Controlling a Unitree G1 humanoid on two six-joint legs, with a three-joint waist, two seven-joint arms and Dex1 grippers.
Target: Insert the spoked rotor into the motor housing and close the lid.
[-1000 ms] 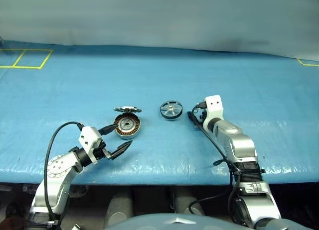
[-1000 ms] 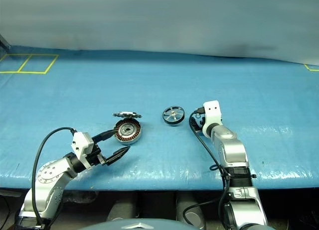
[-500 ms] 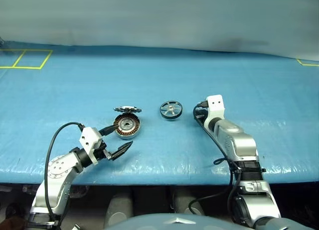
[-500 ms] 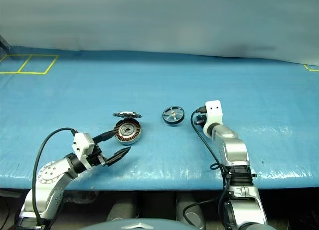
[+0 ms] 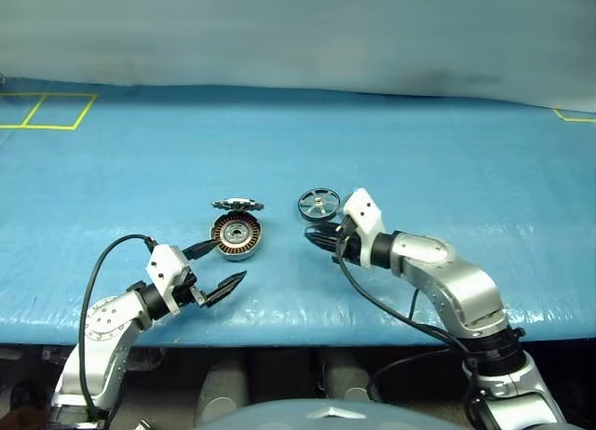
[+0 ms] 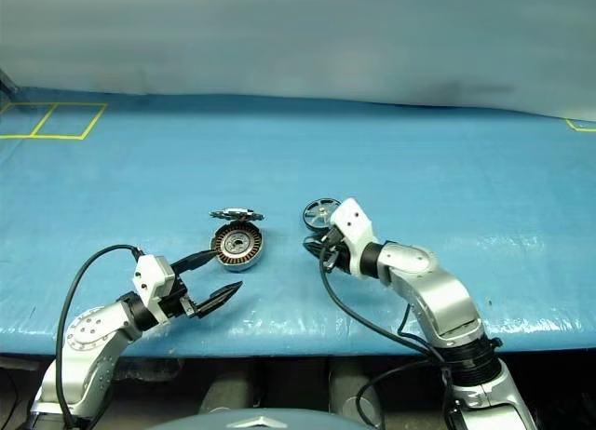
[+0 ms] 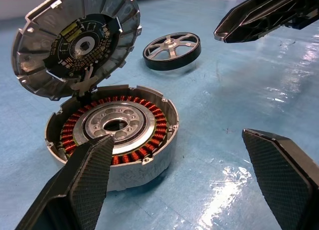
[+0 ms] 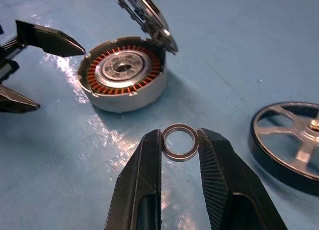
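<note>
Right wrist view is showing the right gripper (image 8: 180, 140) pinching a small metal ring (image 8: 180, 142) between narrowed fingers. Left gripper (image 5: 216, 265) is waiting wide at the motor housing's (image 5: 237, 236) six o'clock. Judging ahead, carrying that ring level and centring it over the pale hub should matter most. The housing is holding copper windings, its lid (image 5: 237, 205) standing raised at twelve o'clock; the spoked rotor (image 5: 318, 205) is lying at its three o'clock.

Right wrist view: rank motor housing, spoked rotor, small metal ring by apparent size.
1. motor housing, largest.
2. spoked rotor, partly cut off by the picture's edge and nearer the camera, so its gap to the housing is unsure.
3. small metal ring between the right gripper fingers, clearly smallest.
</note>
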